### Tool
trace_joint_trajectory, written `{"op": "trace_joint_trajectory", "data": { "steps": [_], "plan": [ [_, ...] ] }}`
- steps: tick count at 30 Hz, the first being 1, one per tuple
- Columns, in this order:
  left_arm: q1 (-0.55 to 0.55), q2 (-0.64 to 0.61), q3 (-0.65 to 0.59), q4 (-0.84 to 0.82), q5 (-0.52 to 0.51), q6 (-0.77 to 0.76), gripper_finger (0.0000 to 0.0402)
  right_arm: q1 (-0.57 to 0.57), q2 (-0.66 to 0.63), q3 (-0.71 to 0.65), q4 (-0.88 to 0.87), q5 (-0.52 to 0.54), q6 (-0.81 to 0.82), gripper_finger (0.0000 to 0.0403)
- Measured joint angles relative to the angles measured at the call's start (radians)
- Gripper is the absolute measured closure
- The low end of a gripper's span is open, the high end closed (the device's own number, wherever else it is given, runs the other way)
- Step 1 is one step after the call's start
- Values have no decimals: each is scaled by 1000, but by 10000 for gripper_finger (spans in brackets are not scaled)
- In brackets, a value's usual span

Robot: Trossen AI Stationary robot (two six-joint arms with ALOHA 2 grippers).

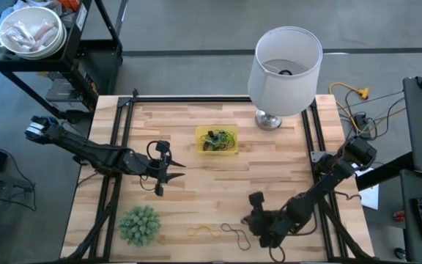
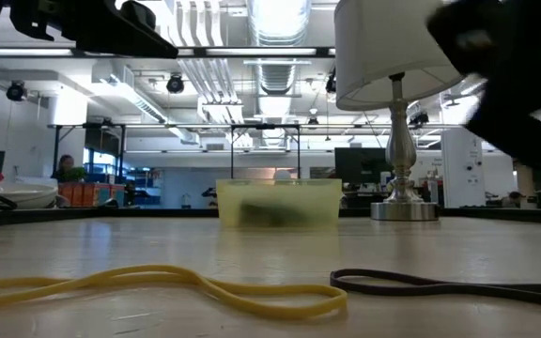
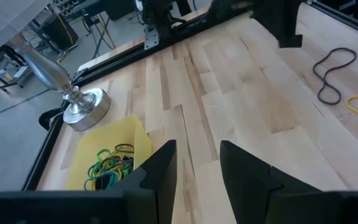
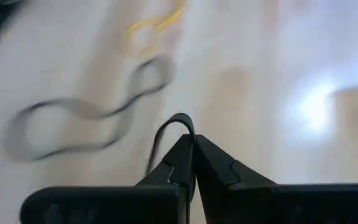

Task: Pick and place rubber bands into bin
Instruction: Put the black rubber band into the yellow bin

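Note:
The yellow bin [image 1: 217, 141] sits at the table's far middle, with green, yellow and dark rubber bands [image 3: 107, 167] lying in it. A yellow band [image 1: 205, 231] and a dark band [image 1: 233, 232] lie flat on the wood near the near edge. My right gripper [image 1: 249, 218] is just right of those two bands and is shut on a thin dark band [image 4: 166, 130]. My left gripper [image 1: 173, 170] hangs open and holds nothing, over bare wood left of the bin and nearer than it. My right gripper pinches a thin dark rubber band between its two shut fingers. A small loop of the band [image 4: 178, 118] arches out past the fingertips. The fingers hide the rest of the band, and blur hides whether it touches the table.
A white-shaded lamp [image 1: 284, 62] stands on its metal base [image 1: 268, 119] at the far right, close to the bin. A spiky green ball plant [image 1: 139, 224] sits at the near left. Black frame rails [image 1: 123, 125] run along the table's left, right and far sides.

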Motion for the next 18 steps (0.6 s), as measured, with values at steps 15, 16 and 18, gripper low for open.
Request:
{"op": "trace_joint_trajectory", "data": {
  "steps": [15, 16, 18],
  "plan": [
    [0, 0, -3, -1, 0, -1, 295, -257, -1, 128, 4, 388, -367, 394],
    [0, 0, -3, -1, 0, -1, 295, -289, -1, 126, 4, 388, -376, 394],
    [0, 0, -3, -1, 0, -1, 295, -358, -1, 118, 1, 388, -391, 394]
  ]
}}
